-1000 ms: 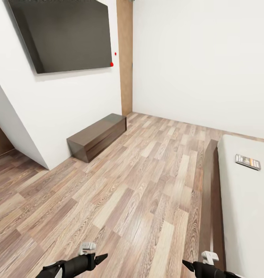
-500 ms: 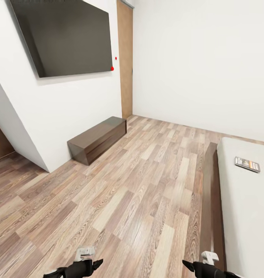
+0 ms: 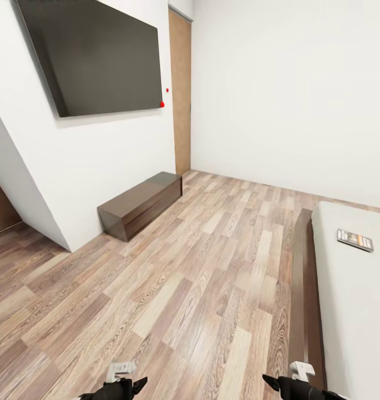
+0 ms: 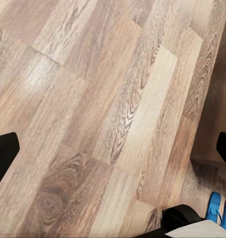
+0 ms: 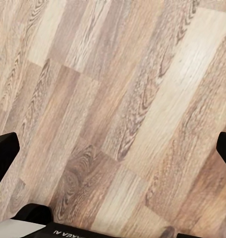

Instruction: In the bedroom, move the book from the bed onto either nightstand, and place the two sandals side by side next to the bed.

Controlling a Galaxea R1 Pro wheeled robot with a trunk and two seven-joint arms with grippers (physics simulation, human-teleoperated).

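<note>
No step complete: the book [image 3: 355,240] lies on the bed [image 3: 351,311] at right (both tools spread, empty).

Black matte arms w/ white blocks on top, left pincer [image 3: 141,381], right pincer [image 3: 266,380], black pointed fingers
</note>
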